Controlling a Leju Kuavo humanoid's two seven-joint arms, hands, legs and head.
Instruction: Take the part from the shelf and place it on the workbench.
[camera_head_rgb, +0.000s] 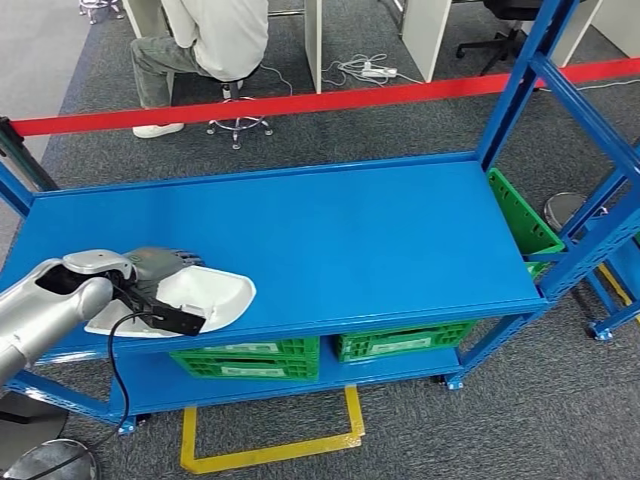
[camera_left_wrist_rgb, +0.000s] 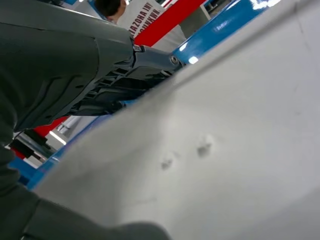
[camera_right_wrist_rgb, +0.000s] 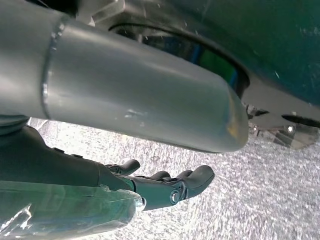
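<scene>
Left robot hand grips the white part at 8 o'clock on the blue surface. Treat it as stiff, light, slick plastic; hold its near rim. Right robot hand hangs open, holding nothing.

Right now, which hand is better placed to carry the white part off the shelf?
Left. The left hand already grips the white part at the blue shelf's front left edge. The right hand hangs over the carpet, holding nothing.

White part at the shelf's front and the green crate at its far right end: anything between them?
No. In the head view, only bare blue shelf top runs from the white part to the green crate.
</scene>
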